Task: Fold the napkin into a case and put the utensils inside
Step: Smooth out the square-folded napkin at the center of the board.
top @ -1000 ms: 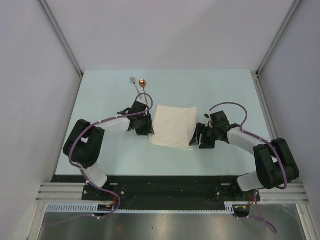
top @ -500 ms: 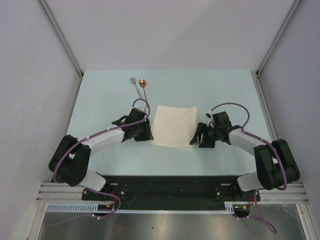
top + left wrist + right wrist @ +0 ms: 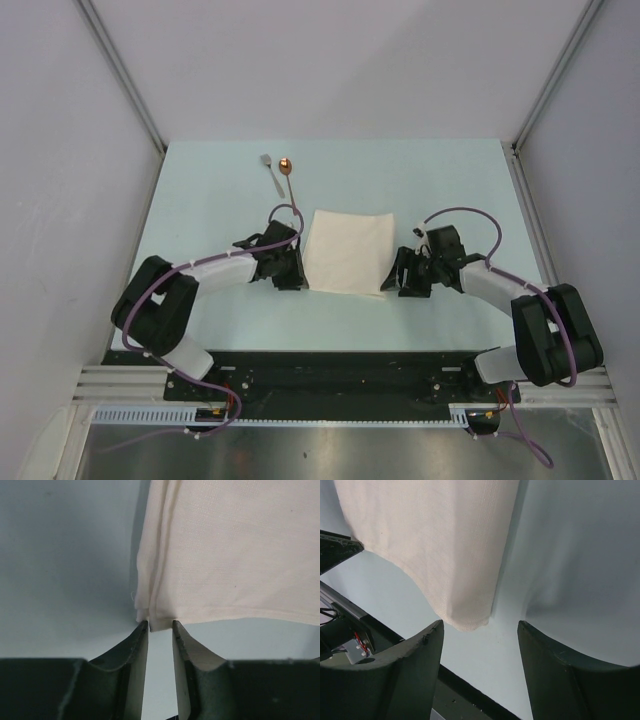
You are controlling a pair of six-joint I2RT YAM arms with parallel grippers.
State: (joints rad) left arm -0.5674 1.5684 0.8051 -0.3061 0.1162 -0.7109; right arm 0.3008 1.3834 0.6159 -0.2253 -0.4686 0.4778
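The napkin (image 3: 347,250) lay between the two grippers as a layered, roughly square pad, so the folding looked only partly done and the narrow case was not yet made. The right gripper (image 3: 480,625) stood wide open, with the cloth's near corner just ahead between its fingers, untouched. The left gripper (image 3: 160,625) showed only a slim gap, its tips at the other near corner; whether they pinched any cloth I could not tell. Well beyond the left fingers, the fork (image 3: 269,170) and spoon (image 3: 288,170) lay side by side, outside any fold.

Bright even light, soft shadows, pics sharp.
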